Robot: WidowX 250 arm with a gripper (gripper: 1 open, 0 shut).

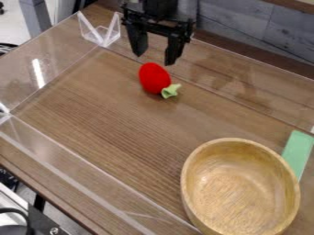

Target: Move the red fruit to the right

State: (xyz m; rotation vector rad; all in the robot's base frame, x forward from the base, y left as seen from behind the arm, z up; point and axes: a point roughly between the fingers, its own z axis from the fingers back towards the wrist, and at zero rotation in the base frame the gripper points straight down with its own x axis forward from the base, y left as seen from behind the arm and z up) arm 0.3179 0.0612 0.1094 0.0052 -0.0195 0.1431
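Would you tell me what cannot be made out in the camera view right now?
- Wooden bowl: its underside, hidden by its own walls.
- Green item: its near end, behind the bowl's rim.
- Red fruit: its underside, turned away from the camera.
- Robot arm: upper part, cut off by the top edge.

You're holding the open gripper (157,46) over the far part of the wooden table (117,124), its dark fingers standing apart just beyond the red fruit (153,78). The fruit is lying on the tabletop, its pale green leafy cap pointing toward the near right of the view. Nearer you, the wooden bowl (240,188) is sitting with a green object (297,153) beside its right rim. A clear, angular object (99,31) is standing at the far left.
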